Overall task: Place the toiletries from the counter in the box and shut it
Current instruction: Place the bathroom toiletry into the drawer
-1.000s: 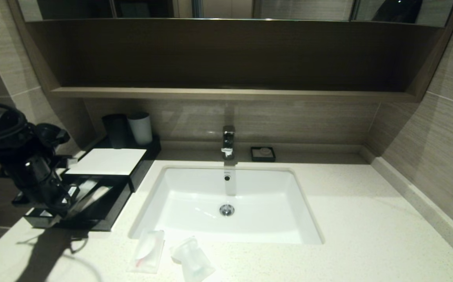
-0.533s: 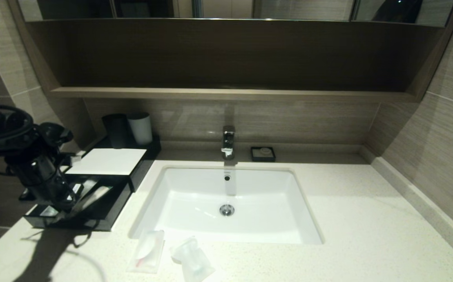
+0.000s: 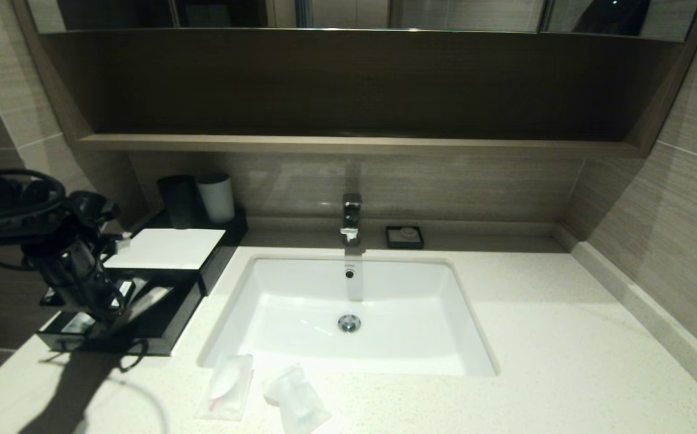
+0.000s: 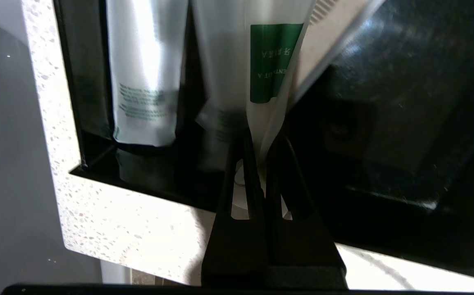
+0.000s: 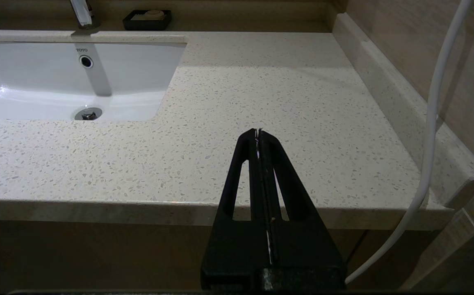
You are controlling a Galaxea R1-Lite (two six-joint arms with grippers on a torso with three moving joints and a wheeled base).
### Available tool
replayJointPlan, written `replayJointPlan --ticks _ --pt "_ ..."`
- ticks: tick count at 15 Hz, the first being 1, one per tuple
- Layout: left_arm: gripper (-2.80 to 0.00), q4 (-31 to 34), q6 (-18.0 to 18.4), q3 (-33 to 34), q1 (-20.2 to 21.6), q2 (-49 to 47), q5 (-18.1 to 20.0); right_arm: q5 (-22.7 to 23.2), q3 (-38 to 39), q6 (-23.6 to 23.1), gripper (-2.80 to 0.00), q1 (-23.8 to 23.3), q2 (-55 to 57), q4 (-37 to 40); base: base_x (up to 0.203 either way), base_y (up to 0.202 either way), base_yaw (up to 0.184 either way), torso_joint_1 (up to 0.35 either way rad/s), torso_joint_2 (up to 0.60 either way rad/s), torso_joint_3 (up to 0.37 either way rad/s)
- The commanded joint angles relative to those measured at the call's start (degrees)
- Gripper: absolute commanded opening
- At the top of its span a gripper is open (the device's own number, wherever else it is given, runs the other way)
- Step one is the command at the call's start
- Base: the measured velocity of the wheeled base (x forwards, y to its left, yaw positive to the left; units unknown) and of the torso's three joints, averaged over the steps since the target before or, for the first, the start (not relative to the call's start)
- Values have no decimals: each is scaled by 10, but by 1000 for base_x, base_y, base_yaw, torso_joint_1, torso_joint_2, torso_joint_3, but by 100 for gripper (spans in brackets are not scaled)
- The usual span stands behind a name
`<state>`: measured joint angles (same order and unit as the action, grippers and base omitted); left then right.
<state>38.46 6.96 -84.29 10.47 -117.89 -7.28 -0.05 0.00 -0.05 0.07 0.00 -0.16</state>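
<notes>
My left gripper [image 3: 106, 314] [image 4: 261, 141] is shut on the near end of the long clear toothbrush packet [image 4: 276, 61] [image 3: 146, 299] with the green label. It holds the packet slanted over the pulled-out drawer [image 3: 113, 346] of the black box [image 3: 167, 248], which has a white top panel. Two small flat packets [image 3: 226, 386] [image 3: 296, 402] lie on the counter [image 3: 565, 361] in front of the basin [image 3: 348, 295]. My right gripper [image 5: 258, 132] is shut and empty, low at the counter's right front edge and out of the head view.
White tubes [image 4: 144, 73] lie in the drawer's left compartment. A dark cup [image 3: 178, 202] and a white cup [image 3: 216, 198] stand behind the box. Tap [image 3: 351, 218] and soap dish [image 3: 404, 237] sit behind the basin, under a shelf [image 3: 348, 143]. A white cable [image 5: 434, 143] hangs by the right arm.
My left arm has shifted a little to the right and further in over the drawer, carrying the toothbrush packet with it. The two small packets have not moved.
</notes>
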Motion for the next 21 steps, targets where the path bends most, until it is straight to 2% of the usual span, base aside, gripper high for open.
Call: replayJointPlan --ticks 1,8,9,17,21 --pt "-280 -13 0 1 -1 -9 -4 0 1 0 -280 0 0 0 0 0 0 0 0 0" --pt "-280 -34 0 8 -8 -10 -4 0 1 0 -280 0 0 0 0 0 0 0 0 0" --pt "0 -38 0 8 -8 -10 -4 0 1 0 -280 0 0 0 0 0 0 0 0 0" --pt "0 -46 -1 8 -13 20 -5 0 1 0 -280 0 0 0 0 0 0 0 0 0" --pt "0 -46 -4 2 -18 76 -5 0 1 0 -280 0 0 0 0 0 0 0 0 0"
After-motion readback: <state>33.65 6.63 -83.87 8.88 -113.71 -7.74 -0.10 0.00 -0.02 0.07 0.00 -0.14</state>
